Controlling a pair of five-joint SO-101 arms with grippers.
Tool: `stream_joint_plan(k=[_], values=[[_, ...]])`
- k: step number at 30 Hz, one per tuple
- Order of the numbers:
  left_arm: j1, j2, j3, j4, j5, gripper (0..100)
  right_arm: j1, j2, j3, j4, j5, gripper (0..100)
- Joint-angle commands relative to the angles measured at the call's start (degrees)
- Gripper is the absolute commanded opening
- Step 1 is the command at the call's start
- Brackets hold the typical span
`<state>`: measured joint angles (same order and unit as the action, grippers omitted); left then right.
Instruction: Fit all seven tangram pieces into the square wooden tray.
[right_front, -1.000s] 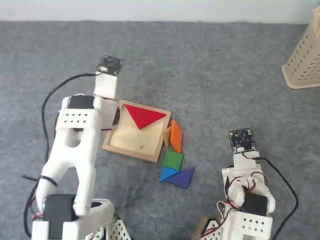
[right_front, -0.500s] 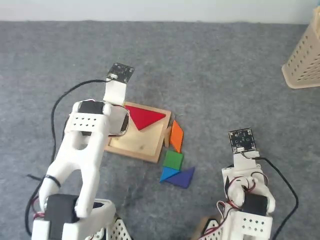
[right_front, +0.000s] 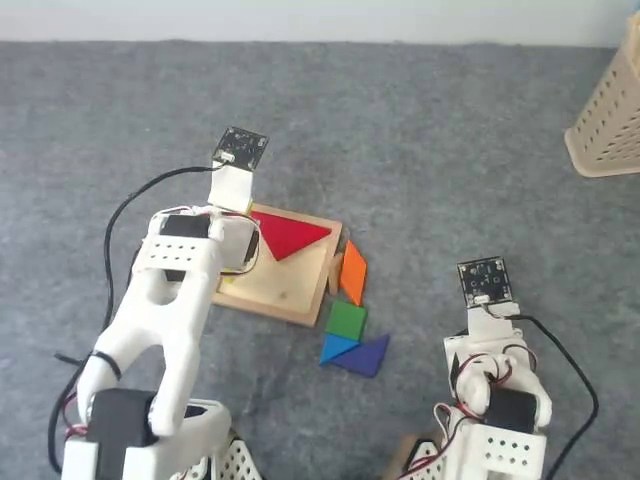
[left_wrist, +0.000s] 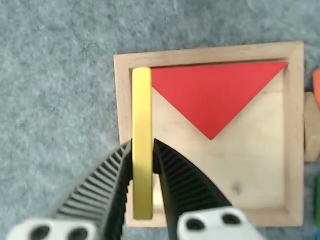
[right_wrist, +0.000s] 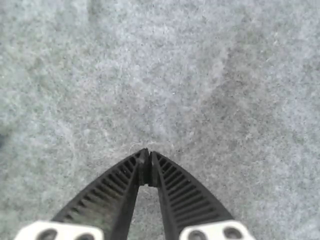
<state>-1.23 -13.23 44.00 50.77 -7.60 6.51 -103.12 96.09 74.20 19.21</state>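
Your left gripper (left_wrist: 142, 165) squeezes the yellow piece (left_wrist: 142, 100), which stands on edge over the tray (left_wrist: 295, 150), beside the red triangle (left_wrist: 212, 95) lying in the tray. Your right gripper (right_wrist: 149, 170) is pinched together, far from the tray.

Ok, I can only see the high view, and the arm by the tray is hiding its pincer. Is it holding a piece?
Observer: Yes. In the left wrist view, the left pincer is shut on a yellow piece, held on its edge.
Operator: Where over the tray?
Observer: Along one inner wall of the tray, beside a corner of the red triangle. I can't tell if it touches the tray's floor.
Operator: And the other pincer?
Observer: The right pincer is shut on nothing, above grey carpet.
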Motion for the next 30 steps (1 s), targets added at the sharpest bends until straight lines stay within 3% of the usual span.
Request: stream_joint_plan(k=[1, 14, 22, 30], values=[[-0.1, 4.1, -1.0, -1.5, -0.6, 3, 0.7, -0.8, 0.4, -0.7, 0.7, 0.6], [-4.0, 9.2, -5.0, -1.1, -0.4, 3, 0.7, -0.8, 0.4, -0.7, 0.7, 0.6], [-3.7, 9.2, -5.6, 1.6, -0.4, 18, 0.7, -0.8, 0.4, -0.7, 0.7, 0.6], [-3.6, 7.2, -5.7, 3.2, -0.3, 18, 0.7, -0.8, 0.4, -0.7, 0.7, 0.6]])
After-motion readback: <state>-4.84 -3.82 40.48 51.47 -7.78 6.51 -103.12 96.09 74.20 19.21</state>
